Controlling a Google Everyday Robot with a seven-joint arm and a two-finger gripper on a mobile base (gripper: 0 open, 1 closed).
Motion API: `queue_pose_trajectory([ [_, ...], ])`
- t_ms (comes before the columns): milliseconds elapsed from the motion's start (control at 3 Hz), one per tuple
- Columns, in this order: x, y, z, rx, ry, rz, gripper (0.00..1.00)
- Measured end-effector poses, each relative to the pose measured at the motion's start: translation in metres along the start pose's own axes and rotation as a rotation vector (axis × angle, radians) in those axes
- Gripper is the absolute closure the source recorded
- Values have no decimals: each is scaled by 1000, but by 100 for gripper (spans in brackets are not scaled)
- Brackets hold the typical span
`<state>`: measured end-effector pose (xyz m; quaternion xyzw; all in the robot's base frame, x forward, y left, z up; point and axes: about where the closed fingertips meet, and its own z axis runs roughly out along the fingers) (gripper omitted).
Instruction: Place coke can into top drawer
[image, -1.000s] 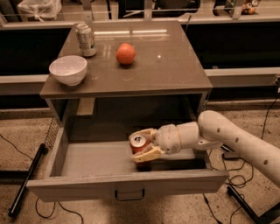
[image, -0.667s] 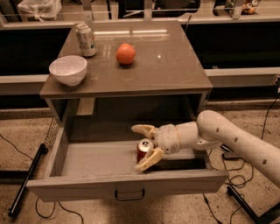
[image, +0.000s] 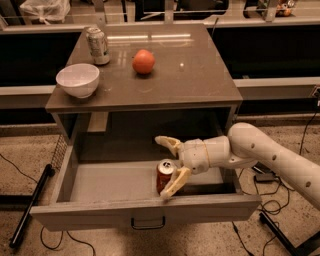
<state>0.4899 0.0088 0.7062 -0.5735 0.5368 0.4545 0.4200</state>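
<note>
The coke can stood upright by the top drawer's front edge. The gripper was beside it, fingers spread open. The can was probably light and slick, so best grasped mid-body.

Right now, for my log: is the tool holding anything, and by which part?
Nothing is held. The tool is open inside the top drawer; the coke can stands upright there, ungripped.

Speckled tan floor, black cables strewn across, black pole lying at left. Dark panels and pale ledge behind grey-brown surface. Streaks of light reflected on top. Claw inside top drawer, spread.
</note>
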Motion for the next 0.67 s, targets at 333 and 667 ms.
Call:
queue_pose_trajectory([
  [333,-33,12,-20,0,-14,-45,0],
  [667,-65,25,-51,-4,-68,-67,0],
])
